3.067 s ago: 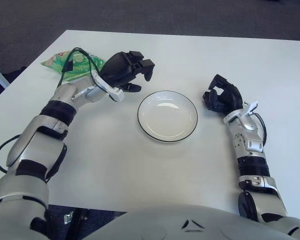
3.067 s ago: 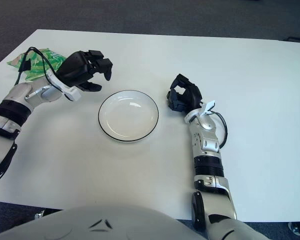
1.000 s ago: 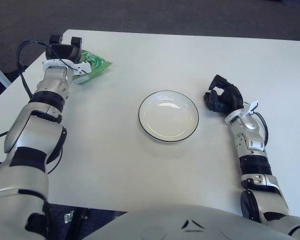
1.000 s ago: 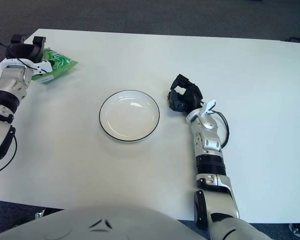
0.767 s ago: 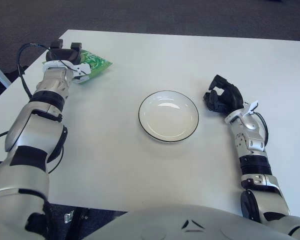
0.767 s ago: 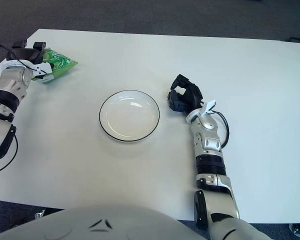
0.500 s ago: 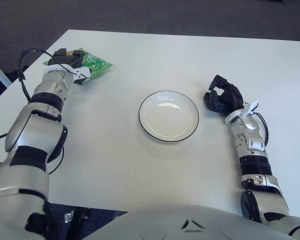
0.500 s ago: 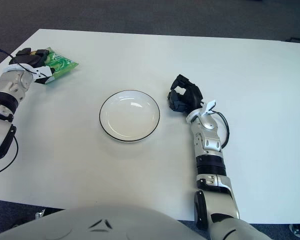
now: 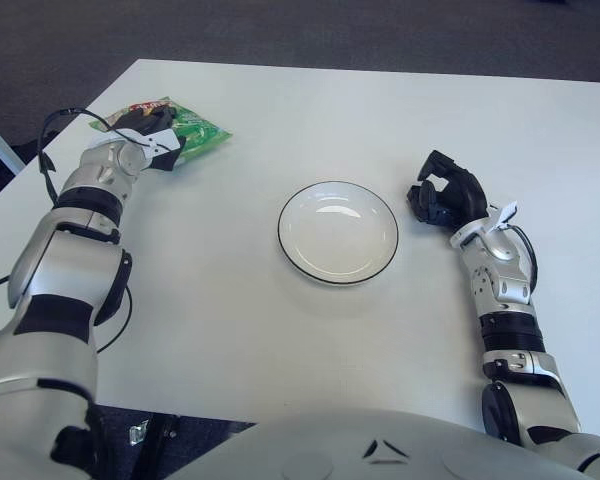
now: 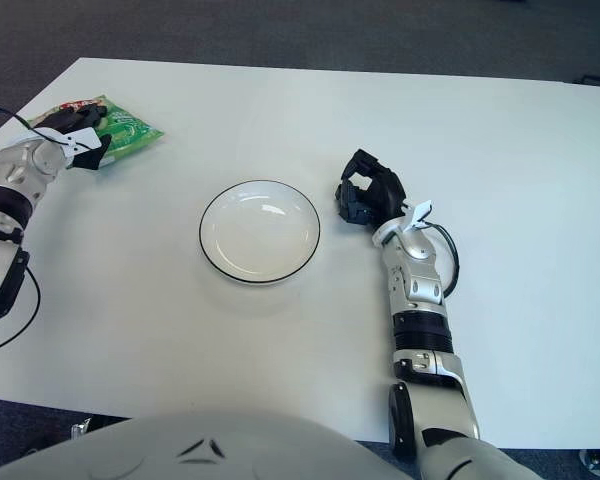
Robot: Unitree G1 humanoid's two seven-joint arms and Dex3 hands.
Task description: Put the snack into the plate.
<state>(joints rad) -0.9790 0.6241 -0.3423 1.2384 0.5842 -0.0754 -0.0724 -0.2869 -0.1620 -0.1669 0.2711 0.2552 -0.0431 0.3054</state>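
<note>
Green snack [image 9: 180, 128] lies gripped under left hand [image 9: 152, 138].

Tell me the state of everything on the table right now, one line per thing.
snack bag: sealed, at the table's far left corner, outside the plate.
plate: empty, upright, mid-table.
left hand: closed on the snack bag.
right hand: curled, holding nothing, right of the plate.

Both arms are clad in silver-grey shells broken by black joint bands. Black three-finger hands, the left hand [image 9: 150, 133] and the right hand [image 9: 446, 193], are fitted at the wrists. Black cables are looped beside each forearm.
</note>
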